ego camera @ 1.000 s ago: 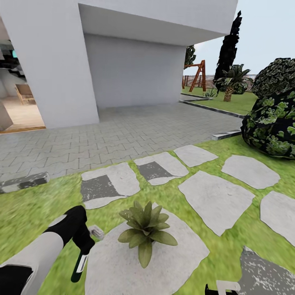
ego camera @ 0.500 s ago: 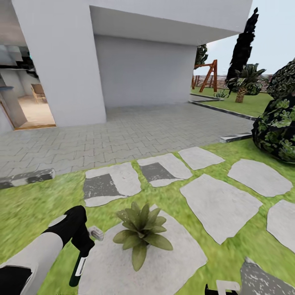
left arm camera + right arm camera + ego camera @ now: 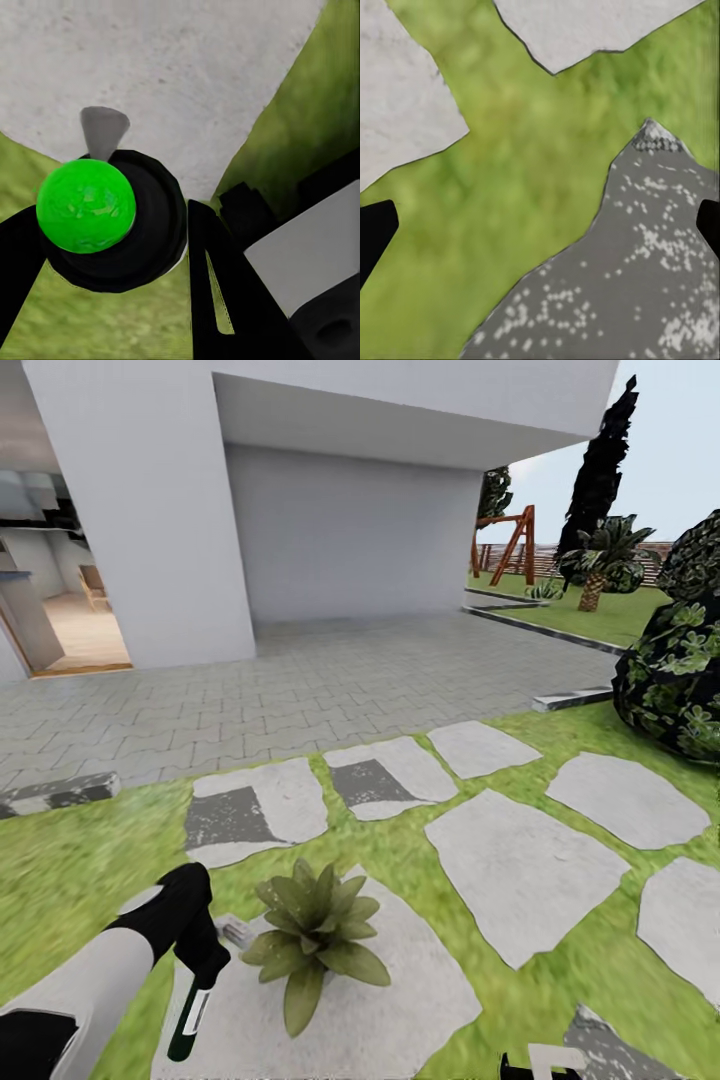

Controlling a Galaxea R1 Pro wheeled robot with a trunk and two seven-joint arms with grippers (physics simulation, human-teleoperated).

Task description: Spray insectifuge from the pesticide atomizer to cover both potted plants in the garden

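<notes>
Where lawn [image 3: 60, 860] borders stone [image 3: 400, 1010], atomizer [image 3: 112, 217] clawed.

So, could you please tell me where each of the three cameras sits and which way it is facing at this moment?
Head view: from the robot's head, forward and down over stepping stones and a potted plant toward a white house; the left arm shows holding the atomizer.
Left wrist view: on the left arm, down along its end effector, shut on the green-topped atomizer, above a stepping stone.
Right wrist view: on the right arm, down at grass and stones; dark fingertips at the edges.
Shared: head and left wrist both show the atomizer.
</notes>
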